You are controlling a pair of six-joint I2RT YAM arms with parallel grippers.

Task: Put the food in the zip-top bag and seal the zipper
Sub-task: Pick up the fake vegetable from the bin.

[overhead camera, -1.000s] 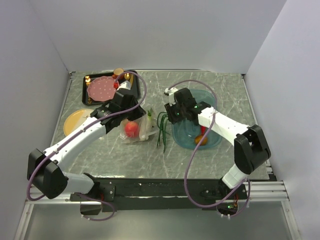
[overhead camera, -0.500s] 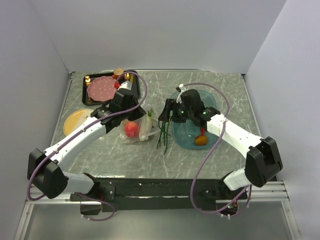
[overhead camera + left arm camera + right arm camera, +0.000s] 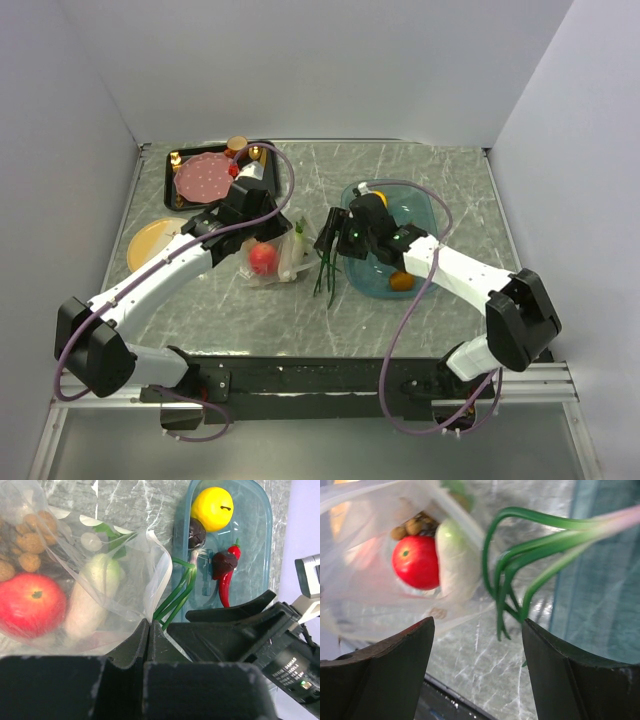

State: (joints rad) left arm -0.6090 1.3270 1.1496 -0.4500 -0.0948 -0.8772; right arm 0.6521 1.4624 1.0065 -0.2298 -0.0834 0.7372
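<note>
The zip-top bag [image 3: 272, 262] lies at the table's middle, its mouth facing right. It holds the red apple [image 3: 31, 605], the white oblong piece [image 3: 92, 596] and the brown nut cluster [image 3: 29, 544]. My left gripper [image 3: 149, 624] is shut on the bag's mouth edge [image 3: 268, 232]. The green leaves [image 3: 325, 266] lie between the bag and the teal tray [image 3: 425, 205], their stem reaching into the tray. My right gripper [image 3: 330, 233] is open and empty just above the leaves [image 3: 520, 575]. The yellow-orange fruit [image 3: 212, 507] and red chili [image 3: 227, 579] lie in the tray. The zipper strip is not clearly visible.
A black tray at the back left holds the pink dotted plate [image 3: 203, 177] and small items; the brown cup [image 3: 238, 145] stands by it. A yellow plate [image 3: 150, 240] lies on the left. Two dark purple pieces [image 3: 196, 532] lie in the teal tray.
My right gripper has moved left from over the teal tray to above the green leaves beside the bag. The left gripper and bag have not moved.
</note>
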